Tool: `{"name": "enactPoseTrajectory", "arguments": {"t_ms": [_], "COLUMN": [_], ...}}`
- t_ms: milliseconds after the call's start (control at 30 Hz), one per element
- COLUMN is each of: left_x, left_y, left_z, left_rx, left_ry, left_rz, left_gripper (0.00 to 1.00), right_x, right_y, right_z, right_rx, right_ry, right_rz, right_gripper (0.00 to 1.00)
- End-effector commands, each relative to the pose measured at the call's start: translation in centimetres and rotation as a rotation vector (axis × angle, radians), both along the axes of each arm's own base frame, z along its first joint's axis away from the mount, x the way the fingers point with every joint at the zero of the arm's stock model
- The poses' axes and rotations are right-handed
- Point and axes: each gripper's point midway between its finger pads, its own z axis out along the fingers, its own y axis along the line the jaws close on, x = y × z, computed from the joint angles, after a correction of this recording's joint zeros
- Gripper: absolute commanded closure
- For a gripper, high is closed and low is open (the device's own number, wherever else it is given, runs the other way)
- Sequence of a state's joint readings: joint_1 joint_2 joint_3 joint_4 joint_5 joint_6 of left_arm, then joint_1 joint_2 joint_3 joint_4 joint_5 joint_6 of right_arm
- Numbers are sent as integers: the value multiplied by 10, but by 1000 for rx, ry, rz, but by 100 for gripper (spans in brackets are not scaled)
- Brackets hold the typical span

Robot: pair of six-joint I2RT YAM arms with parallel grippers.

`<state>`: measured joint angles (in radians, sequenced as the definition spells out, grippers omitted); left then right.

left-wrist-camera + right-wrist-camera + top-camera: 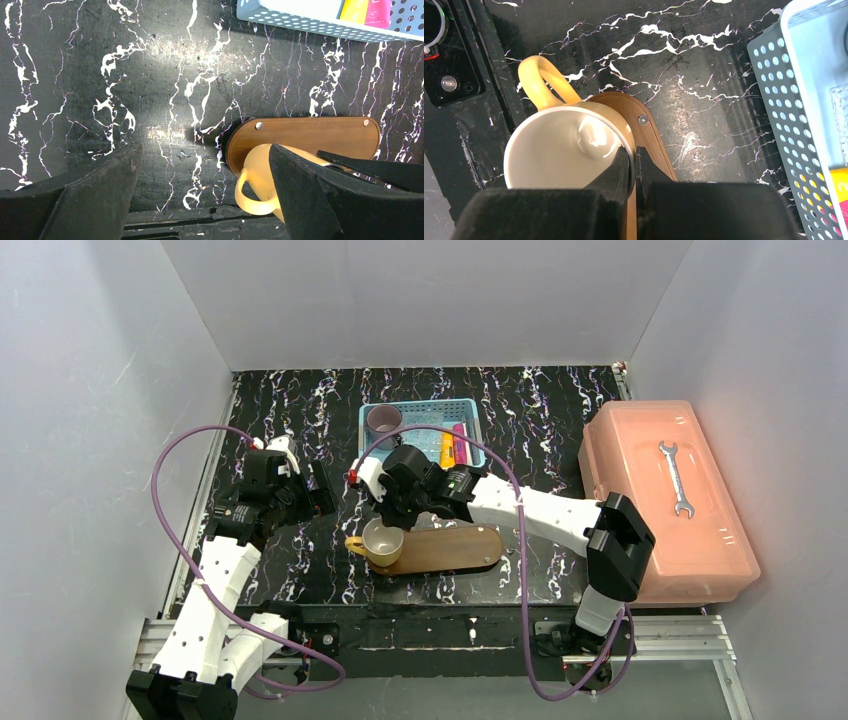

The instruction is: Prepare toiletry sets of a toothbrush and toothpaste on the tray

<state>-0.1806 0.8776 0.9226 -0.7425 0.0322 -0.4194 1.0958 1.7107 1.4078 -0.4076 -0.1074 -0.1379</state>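
Could tip the yellow cup point(559, 155) off the rounded left end of the tray point(460, 548) if let go so near that edge, handle jutting past the wood; could also drag the tray, pinching only one thin wall. Clamped on the cup's rim with the right gripper point(634, 165), one finger inside, one outside, lower centre of the overhead view. Spread wide and empty at centre left, the left gripper point(200, 200). Well apart from both, toothpaste tubes point(452, 445) in the blue basket point(420, 405), upper centre; toothbrushes not made out

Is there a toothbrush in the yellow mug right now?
No, the yellow mug is empty inside, as seen from the right wrist camera.
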Motion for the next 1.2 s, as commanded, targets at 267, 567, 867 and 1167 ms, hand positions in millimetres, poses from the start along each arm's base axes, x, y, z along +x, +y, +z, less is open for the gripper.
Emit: {"name": "enactPoseTrajectory", "arguments": {"t_ms": [267,567,867,1167], "left_x": [-6,-6,-6,-6], "left_y": [3,3,3,2], "left_z": [-2,-2,-1,-1], "left_rx": [15,15,14,9], "left_ry": [14,13,12,11], "left_rz": [6,6,5,1], "left_gripper": [2,2,2,2], "right_x": [9,11,12,23], "right_y": [25,27,27,24], "right_z": [16,12,11,55], "right_rx": [88,84,80,107], "right_ry": [-44,-50,-51,-100], "right_rz": [-5,-12,-19,-71], "right_gripper": [99,99,87,55]}}
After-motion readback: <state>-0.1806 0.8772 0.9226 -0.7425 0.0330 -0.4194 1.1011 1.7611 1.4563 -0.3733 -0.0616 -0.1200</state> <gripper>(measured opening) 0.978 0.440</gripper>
